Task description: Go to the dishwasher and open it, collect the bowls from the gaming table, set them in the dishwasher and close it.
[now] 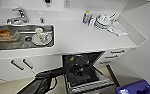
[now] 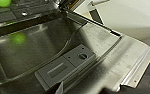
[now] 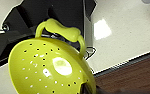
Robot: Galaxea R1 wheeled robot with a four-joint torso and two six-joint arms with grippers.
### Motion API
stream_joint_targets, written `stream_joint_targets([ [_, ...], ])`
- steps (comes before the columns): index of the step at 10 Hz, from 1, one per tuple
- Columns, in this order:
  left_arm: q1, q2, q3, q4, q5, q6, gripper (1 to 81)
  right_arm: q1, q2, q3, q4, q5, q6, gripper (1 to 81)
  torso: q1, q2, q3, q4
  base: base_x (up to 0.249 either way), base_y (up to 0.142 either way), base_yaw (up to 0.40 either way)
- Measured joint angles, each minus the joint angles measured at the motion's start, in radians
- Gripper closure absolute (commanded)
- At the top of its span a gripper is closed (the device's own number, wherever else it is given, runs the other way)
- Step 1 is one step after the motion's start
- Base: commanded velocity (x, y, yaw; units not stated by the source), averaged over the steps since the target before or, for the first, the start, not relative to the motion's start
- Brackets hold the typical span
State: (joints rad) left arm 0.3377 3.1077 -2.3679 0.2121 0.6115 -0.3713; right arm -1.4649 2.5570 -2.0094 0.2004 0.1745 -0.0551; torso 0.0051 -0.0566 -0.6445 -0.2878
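Dishwasher (image 1: pixel 87 72): door dropped flat, dark inside open below the white worktop (image 1: pixel 91 37), rack showing.
Bowl in hand (image 3: pixel 49 68): lime-green, pierced with holes, looped handle; the right tool appears to carry it from the underside, though the grip itself is hidden.
Bowl already in (image 2: pixel 1 2): green, up in the rack beyond the door's inner steel face.
Left tool: low over the open door; wide or narrow, can't tell.
Key relation: rack lies ahead and below; the right arm has the load, so it looks like that arm's move.
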Motion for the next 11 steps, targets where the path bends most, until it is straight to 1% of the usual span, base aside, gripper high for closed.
stream_joint_targets([
  [2, 0.022, -0.066, 0.071, 0.000, 0.005, 0.000, 1.0, 0.013, -0.018, 0.019, 0.000, -0.002, 0.000, 81.1, 0.000, 0.000, 0.000, 0.000, 0.000, 0.000, 0.000],
  [3, 0.023, -0.107, 0.139, 0.000, 0.006, 0.000, 1.0, 0.027, -0.035, 0.040, 0.001, -0.002, 0.001, 81.1, 0.000, 0.000, 0.000, 0.000, 0.000, 0.000, 0.000],
  [5, 0.024, -0.227, 0.339, 0.000, 0.006, 0.000, 1.0, 0.051, -0.088, 0.115, 0.001, -0.001, 0.001, 81.1, 0.000, 0.000, 0.000, 0.000, 0.000, 0.000, 0.000],
  [6, 0.020, -0.313, 0.436, 0.000, 0.006, -0.001, 1.0, 0.061, -0.119, 0.163, 0.001, -0.003, 0.004, 81.1, 0.000, 0.000, 0.000, 0.000, 0.000, 0.000, 0.000],
  [7, 0.014, -0.417, 0.523, 0.000, 0.005, -0.002, 1.0, 0.074, -0.153, 0.213, 0.001, -0.005, 0.005, 81.1, 0.000, 0.000, 0.000, 0.000, 0.000, 0.000, 0.000],
  [9, 0.020, -0.619, 0.700, 0.001, 0.013, -0.004, 1.0, 0.110, -0.224, 0.287, 0.001, -0.011, 0.034, 81.1, 0.000, 0.000, 0.000, 0.000, 0.000, 0.000, 0.000],
  [10, 0.033, -0.696, 0.793, 0.001, 0.013, -0.004, 1.0, 0.132, -0.252, 0.313, 0.001, -0.013, 0.057, 81.1, 0.000, 0.000, 0.000, 0.000, 0.000, 0.000, 0.000],
  [11, 0.050, -0.763, 0.880, 0.001, 0.009, -0.004, 1.0, 0.150, -0.280, 0.341, 0.001, -0.014, 0.074, 81.1, 0.000, 0.000, 0.000, 0.006, 0.000, 0.000, 0.000],
])
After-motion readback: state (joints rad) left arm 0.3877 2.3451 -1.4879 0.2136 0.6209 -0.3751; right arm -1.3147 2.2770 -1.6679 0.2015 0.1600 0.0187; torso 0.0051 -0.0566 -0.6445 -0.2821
